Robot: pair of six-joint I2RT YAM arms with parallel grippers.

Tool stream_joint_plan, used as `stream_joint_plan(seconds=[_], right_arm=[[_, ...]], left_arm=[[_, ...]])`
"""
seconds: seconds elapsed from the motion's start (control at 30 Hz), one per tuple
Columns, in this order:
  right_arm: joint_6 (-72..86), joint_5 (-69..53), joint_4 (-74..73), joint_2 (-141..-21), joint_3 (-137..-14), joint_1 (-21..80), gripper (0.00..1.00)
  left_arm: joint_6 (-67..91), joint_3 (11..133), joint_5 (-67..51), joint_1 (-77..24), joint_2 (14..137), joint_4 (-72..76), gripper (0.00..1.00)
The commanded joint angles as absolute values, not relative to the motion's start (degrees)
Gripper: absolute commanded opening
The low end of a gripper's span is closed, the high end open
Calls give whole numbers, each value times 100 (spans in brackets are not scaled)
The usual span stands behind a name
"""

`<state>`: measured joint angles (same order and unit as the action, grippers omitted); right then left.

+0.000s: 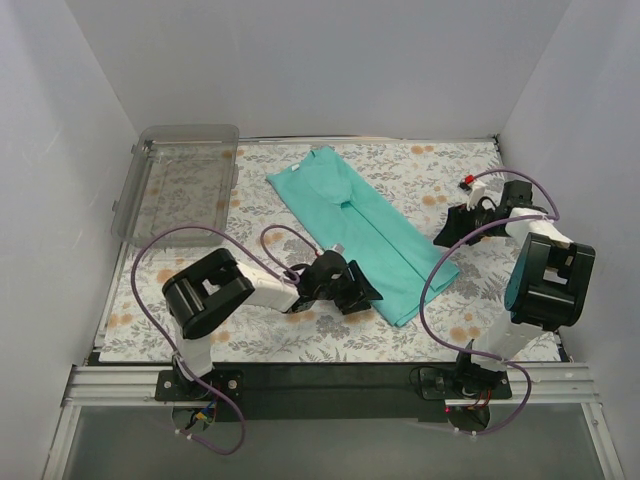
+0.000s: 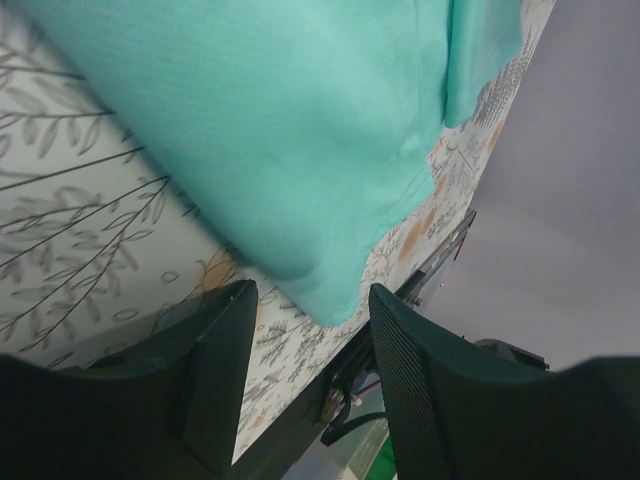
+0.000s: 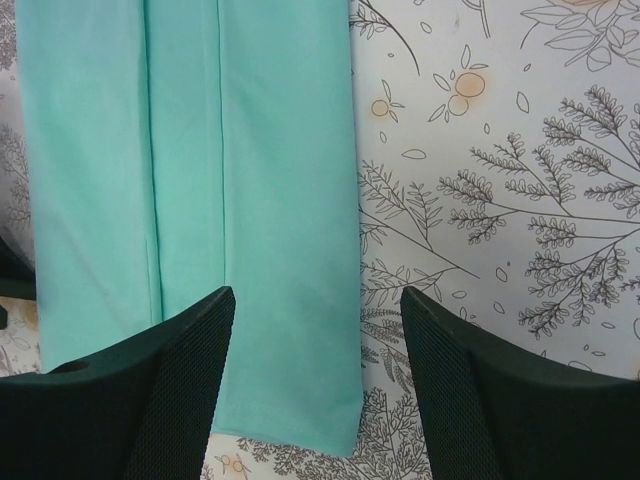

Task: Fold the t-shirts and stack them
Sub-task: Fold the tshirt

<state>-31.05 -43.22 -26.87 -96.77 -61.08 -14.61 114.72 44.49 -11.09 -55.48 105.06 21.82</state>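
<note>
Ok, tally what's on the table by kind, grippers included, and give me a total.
T-shirt: 1
Bin: 1
Grippers: 2, left gripper and right gripper
Total: 4

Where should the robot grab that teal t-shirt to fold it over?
The hem end, at its two corners, from the near side: the teal t-shirt lies flat in a long strip, that loose edge nearest the arms.
</note>
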Motion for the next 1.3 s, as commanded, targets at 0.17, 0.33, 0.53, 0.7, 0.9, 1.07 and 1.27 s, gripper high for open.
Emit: stream_joint_plan(seconds=[0.17,0.33,0.53,0.7,0.9,1.07,1.27], right_arm=[[-3015,-4702,-2566,-9396,-6038,-1652,62],[-3015,-4711,-2575,-9325,-6021,-1670,62],[-3041,-4711,-2575,-9255,-6021,-1661,62],[-3093,-4807,-2601,-9220,-5994,-1652,62],[-3296,-4816,-2733,-9044,-5898,-1477,62],[-3927,-4702,-3022,-8711,-5766,-1134,62],[-6135,-4894,-4065,-8342,-5722,-598,65]], left_arm=[[13394,4957,-642,-5845,11179,949,33],[13334,4922,-580,-5845,11206,906,9],[12868,4466,-860,-5801,10513,502,1],[12209,3464,-1265,-5284,9257,-181,2],[10990,2733,-1863,-4327,8412,-808,10],[9872,3207,-1837,-4104,8149,-1519,55],[8554,3787,-1608,-4096,6761,-2487,68]])
